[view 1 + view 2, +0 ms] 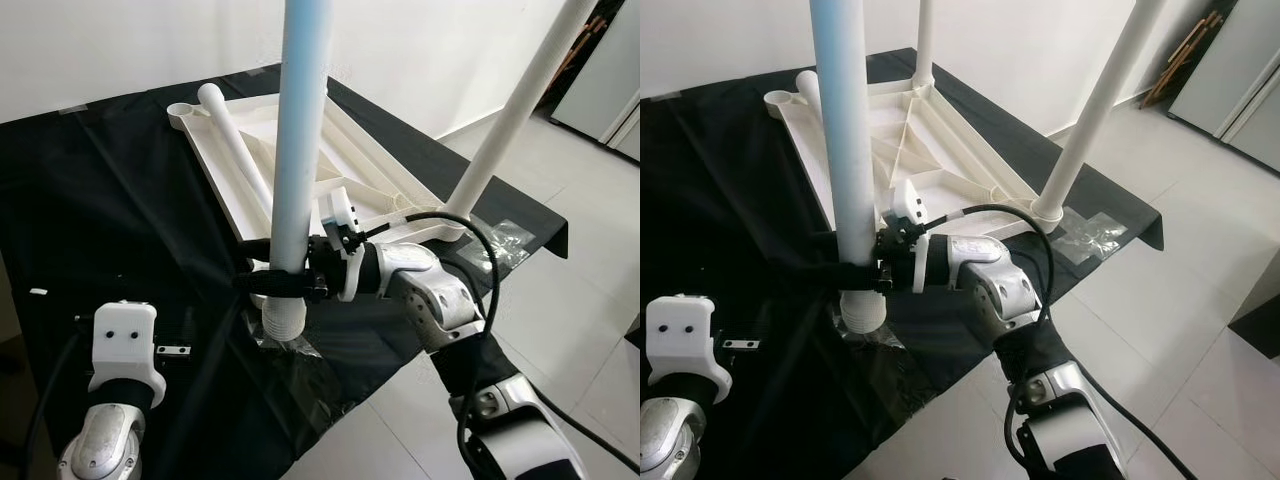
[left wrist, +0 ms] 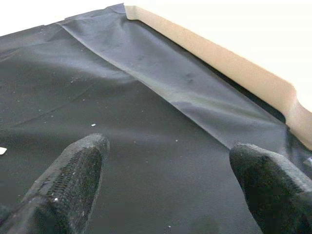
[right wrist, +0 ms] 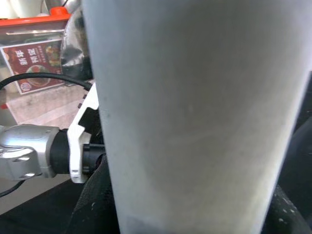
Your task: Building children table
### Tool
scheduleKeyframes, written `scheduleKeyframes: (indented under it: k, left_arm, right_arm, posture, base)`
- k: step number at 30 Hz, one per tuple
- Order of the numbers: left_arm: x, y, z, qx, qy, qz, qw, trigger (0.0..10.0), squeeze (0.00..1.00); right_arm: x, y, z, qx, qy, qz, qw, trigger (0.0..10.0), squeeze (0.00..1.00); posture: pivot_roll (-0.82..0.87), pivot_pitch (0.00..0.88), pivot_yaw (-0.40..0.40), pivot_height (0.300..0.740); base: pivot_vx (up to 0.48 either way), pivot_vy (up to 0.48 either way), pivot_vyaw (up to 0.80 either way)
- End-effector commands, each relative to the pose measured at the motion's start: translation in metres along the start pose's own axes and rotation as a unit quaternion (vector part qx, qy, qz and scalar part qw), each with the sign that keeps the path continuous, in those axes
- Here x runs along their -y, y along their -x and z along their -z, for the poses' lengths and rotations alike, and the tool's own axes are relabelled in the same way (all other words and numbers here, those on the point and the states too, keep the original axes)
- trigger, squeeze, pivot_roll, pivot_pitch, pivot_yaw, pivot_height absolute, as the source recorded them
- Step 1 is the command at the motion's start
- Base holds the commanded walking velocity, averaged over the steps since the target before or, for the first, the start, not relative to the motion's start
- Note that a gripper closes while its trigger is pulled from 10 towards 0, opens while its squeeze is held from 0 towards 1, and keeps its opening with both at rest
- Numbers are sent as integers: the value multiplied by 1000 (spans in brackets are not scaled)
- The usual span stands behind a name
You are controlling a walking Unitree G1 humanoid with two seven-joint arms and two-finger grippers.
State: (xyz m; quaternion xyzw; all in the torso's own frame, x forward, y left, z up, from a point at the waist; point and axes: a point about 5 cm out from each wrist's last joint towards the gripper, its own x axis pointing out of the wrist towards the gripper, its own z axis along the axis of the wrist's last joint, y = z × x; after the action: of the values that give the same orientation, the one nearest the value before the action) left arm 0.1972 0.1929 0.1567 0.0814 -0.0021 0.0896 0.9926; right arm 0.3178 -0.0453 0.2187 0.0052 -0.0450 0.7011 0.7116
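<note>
Table leg (image 1: 300,130) upright, clamped within right end effector (image 1: 268,282)

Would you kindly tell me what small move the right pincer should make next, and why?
Probably move the leg's lower end over to its corner socket. The right pincer is shut on the leg just above its lower end, where screw threads are exposed, so it seems not yet seated.

silver jointed arms, white wrist housings, looping black cables, textured black jaws.
</note>
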Motion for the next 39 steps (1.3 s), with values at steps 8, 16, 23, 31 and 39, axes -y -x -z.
scheduleKeyframes:
  k: [8,16,23,31,39]
  left_arm:
    - [-5,2,-3,7,3,-13,1000,10000,0]
    - [-27,5,-6,8,6,-89,996,10000,0]
    - [-34,27,-19,28,41,-103,993,10000,0]
    - [-33,42,-27,43,89,-82,992,10000,0]
    - [-28,50,-31,49,120,-79,988,10000,0]
  right_arm:
    - [24,6,-14,8,33,54,998,10000,0]
    - [32,2,-19,12,21,34,999,10000,0]
    - [36,-16,-25,18,21,-3,1000,10000,0]
    - [39,-21,-37,16,42,-32,998,10000,0]
    - [37,-26,-42,-20,57,-92,994,10000,0]
  posture:
    - [-35,174,-105,740]
    - [-10,227,-116,740]
    - [28,310,-130,740]
    - [42,356,-148,740]
    - [29,390,-197,740]
  base:
    - [0,0,0]
    - [0,0,0]
    - [0,0,0]
    - [0,0,0]
    - [0,0,0]
